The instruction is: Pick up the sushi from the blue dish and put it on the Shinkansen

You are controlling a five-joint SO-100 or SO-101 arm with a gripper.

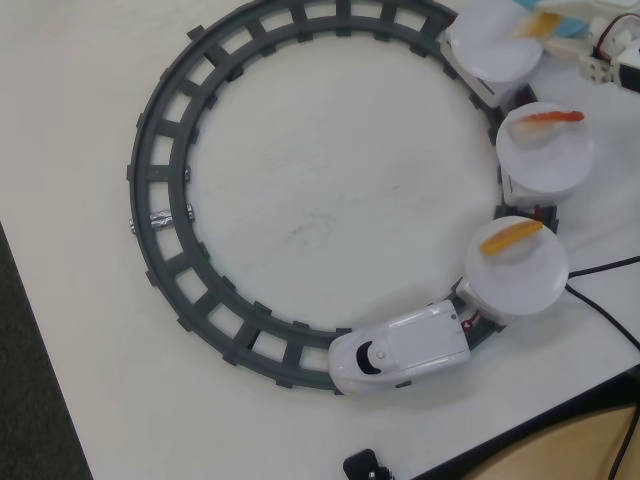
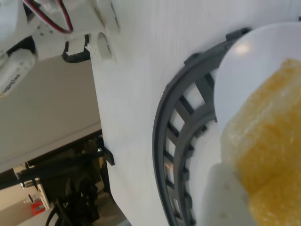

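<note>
- The sushi [image 1: 541,24] lies over the last plate [image 1: 490,45] of the Shinkansen [image 1: 405,350] at the top right edge of the overhead view; the wrist view shows it large and yellow [image 2: 270,155] against that plate [image 2: 249,70].
- The tool [image 1: 572,25] is mostly cut off by the frame there; whether it grips the sushi cannot be told.
- The table [image 1: 330,190] inside the track [image 1: 160,220] lies open.
- The table's lower edge runs across the bottom right corner of the overhead view.
</note>
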